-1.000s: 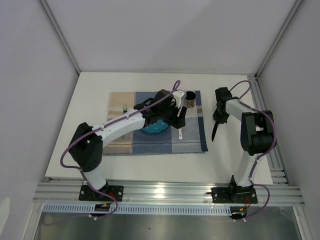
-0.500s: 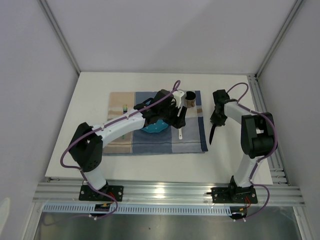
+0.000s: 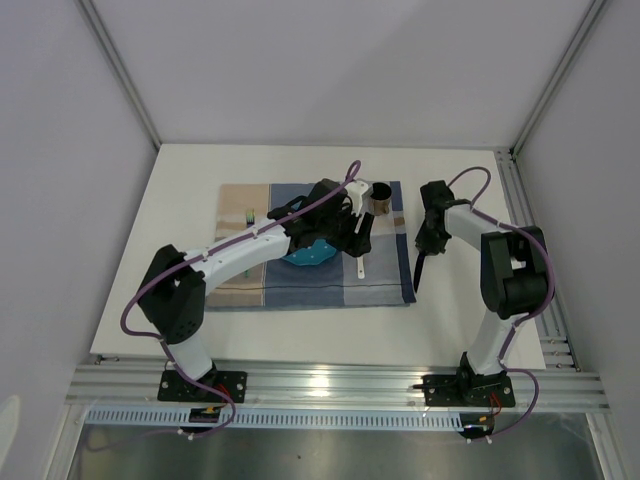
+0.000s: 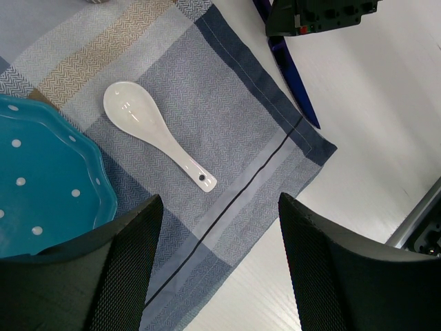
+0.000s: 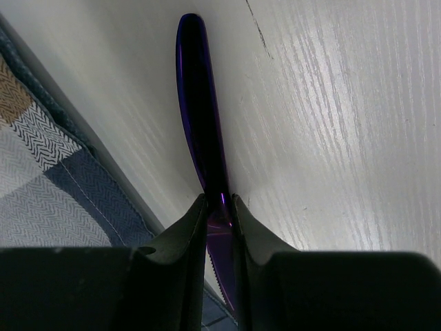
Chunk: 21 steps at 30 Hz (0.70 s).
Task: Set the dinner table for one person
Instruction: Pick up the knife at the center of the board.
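Teal plate (image 4: 41, 179), white spoon (image 4: 155, 134) on checked placemat (image 4: 227, 152) — purple knife (image 5: 200, 124) beside.

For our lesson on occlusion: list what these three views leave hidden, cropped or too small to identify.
Teal plate: top view, the left arm covers most of it; left wrist view, the frame edge crops it.
Purple knife: right wrist view, the right gripper covers its lower end.
Small green item on the placemat: top view, too small to identify.
Cup: top view, too small to see inside.
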### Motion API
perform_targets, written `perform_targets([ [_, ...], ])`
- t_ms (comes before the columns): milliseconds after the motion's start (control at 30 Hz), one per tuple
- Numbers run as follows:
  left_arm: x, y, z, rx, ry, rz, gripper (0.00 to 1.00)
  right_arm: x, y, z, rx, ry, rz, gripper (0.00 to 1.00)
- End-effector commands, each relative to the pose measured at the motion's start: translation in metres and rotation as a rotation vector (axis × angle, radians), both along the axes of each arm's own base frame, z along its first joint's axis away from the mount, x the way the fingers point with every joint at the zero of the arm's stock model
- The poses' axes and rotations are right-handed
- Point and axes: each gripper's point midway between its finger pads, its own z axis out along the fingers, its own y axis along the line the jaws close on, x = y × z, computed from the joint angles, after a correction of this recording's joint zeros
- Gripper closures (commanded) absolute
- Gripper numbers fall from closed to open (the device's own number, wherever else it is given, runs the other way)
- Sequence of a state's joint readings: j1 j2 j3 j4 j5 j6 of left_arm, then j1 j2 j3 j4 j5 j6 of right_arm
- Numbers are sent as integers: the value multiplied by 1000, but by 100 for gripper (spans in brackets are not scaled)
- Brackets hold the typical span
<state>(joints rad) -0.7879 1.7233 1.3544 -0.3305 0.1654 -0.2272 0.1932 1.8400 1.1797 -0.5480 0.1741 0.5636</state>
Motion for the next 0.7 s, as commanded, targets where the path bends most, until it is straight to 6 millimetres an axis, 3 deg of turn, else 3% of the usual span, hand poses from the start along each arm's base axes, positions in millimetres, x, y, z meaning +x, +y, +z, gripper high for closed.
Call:
perform_targets([
  [0,-2,-7,12,-37,-28,-29,28,3,6,22,12,-55,23,100],
  [333,-3,-7,11,-39,-27,-34,28,5,7,38,5,-87,40,100],
  [667,-3,-6,11,-37,-29,-30,29,0,25,34,27,-74,73,100],
])
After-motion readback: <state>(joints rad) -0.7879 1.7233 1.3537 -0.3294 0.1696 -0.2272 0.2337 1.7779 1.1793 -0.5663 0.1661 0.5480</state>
